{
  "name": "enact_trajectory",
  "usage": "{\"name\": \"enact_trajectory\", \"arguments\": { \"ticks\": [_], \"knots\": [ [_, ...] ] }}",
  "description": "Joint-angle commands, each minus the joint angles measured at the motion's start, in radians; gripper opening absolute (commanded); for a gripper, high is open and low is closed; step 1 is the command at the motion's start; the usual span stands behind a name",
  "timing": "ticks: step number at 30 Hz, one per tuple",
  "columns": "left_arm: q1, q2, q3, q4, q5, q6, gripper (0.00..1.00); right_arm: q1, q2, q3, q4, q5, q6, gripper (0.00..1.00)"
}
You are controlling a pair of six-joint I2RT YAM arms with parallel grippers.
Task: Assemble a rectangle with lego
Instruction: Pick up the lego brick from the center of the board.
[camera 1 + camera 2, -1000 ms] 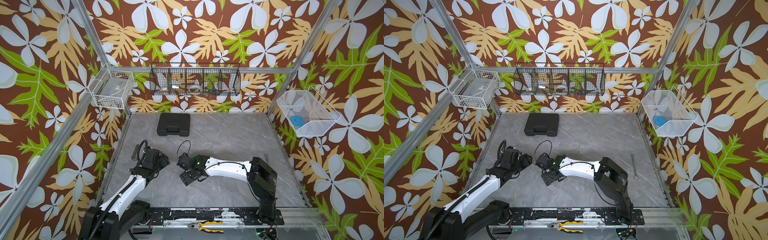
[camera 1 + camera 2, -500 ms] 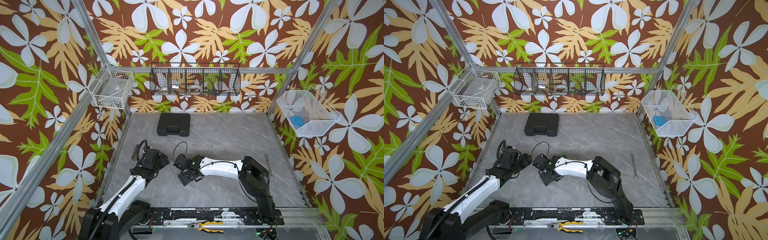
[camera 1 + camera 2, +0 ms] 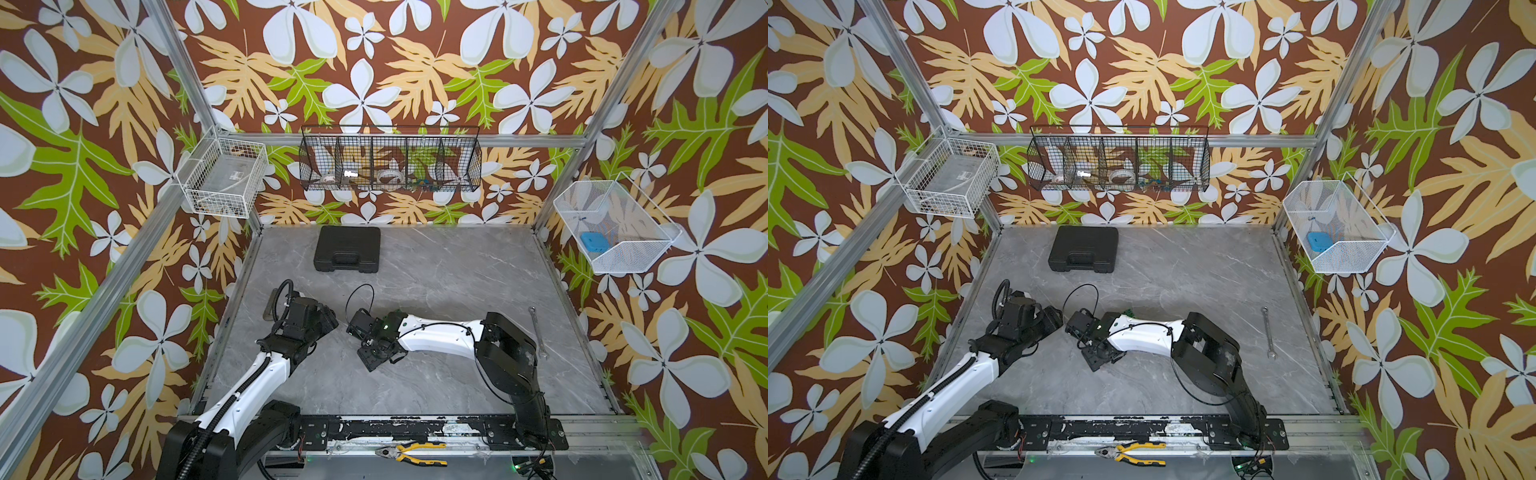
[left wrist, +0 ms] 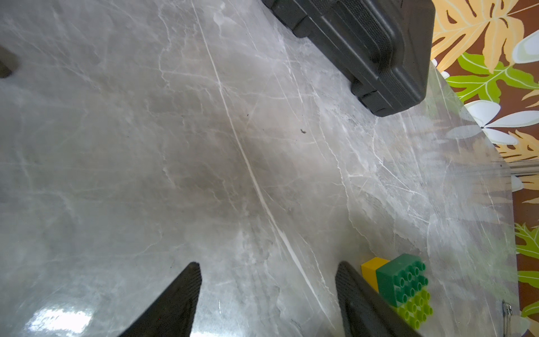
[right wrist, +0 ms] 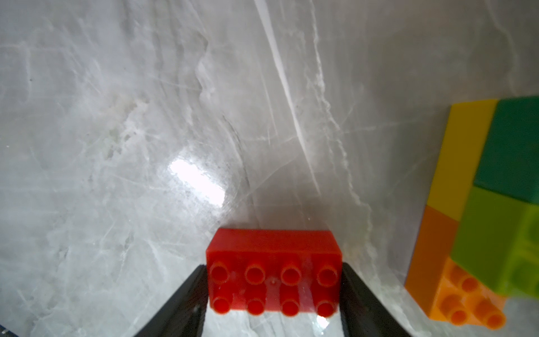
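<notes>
The left end effector (image 4: 267,271) hangs spread and empty just beside the part-built rectangle (image 4: 405,289) on the desk (image 4: 175,146), while the right end effector (image 5: 274,265) pinches the red brick (image 5: 272,251) by its ends, which probably must next be lifted and pressed squarely onto the bare orange studs (image 5: 466,300).

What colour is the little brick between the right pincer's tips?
The brick is red, clearest in the right wrist view.
</notes>
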Motion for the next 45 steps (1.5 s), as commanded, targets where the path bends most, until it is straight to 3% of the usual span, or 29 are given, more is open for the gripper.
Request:
{"name": "enact_trajectory", "arguments": {
  "ticks": [1, 14, 26, 39, 45],
  "knots": [
    [-0.001, -0.003, 0.006, 0.011, -0.015, 0.006, 0.75, 0.0, -0.002, 0.009, -0.022, 0.018, -0.01, 0.66],
    [0.0, 0.001, 0.07, -0.036, -0.109, 0.051, 0.82, 0.003, 0.003, -0.01, -0.004, 0.019, -0.02, 0.64],
    [0.003, -0.068, 0.06, -0.033, -0.208, 0.065, 0.96, 0.001, -0.033, 0.0, 0.007, 0.011, -0.046, 0.52],
    [0.0, -0.112, 0.06, -0.011, -0.166, 0.121, 0.81, -0.01, -0.148, 0.048, -0.027, -0.115, -0.052, 0.46],
    [-0.021, -0.105, 0.063, 0.013, -0.122, 0.088, 0.77, -0.079, -0.265, -0.02, -0.022, -0.178, -0.016, 0.44]
  ]
}}
